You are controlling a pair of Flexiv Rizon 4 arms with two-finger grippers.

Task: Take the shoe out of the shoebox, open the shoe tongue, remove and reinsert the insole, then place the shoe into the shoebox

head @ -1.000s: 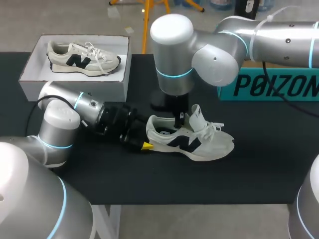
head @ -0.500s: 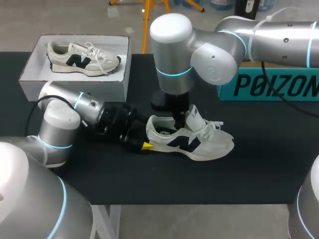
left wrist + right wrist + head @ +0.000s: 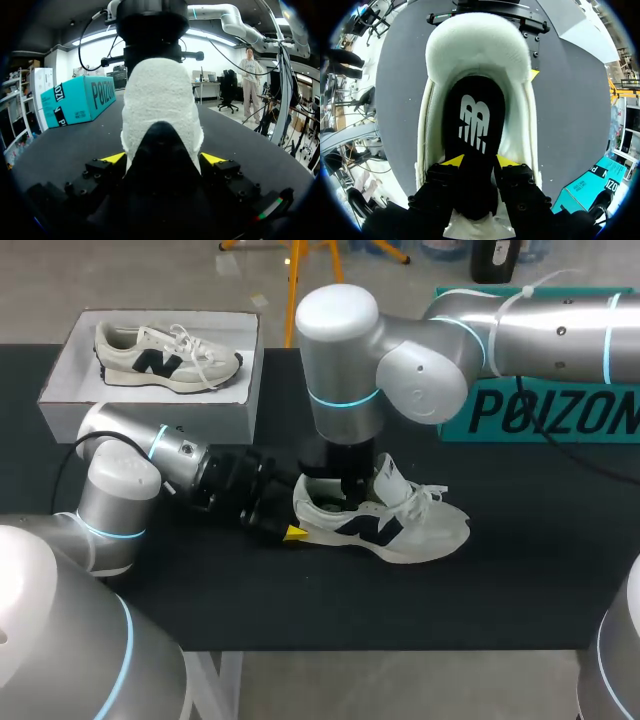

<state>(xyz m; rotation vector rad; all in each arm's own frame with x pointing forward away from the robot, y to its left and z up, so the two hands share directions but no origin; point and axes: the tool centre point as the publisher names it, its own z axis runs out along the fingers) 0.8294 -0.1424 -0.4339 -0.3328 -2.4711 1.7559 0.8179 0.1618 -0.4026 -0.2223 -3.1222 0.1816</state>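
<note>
A white shoe with a dark side logo lies on the black table, toe to the right and tongue pulled up. My left gripper comes in from the left and is shut on the heel, one yellow tip against each side. My right gripper points straight down into the shoe's mouth. In the right wrist view its fingers stand apart, open, astride the black insole, which lies inside the shoe. The white shoebox sits at the back left with a second shoe in it.
A teal box stands at the back right, behind my right arm. Bare black table stretches in front of the shoe, up to the near edge.
My right gripper has gone from shut to open and has sunk a little lower and leftward into the shoe's mouth. The left arm and the shoe have stayed put.
</note>
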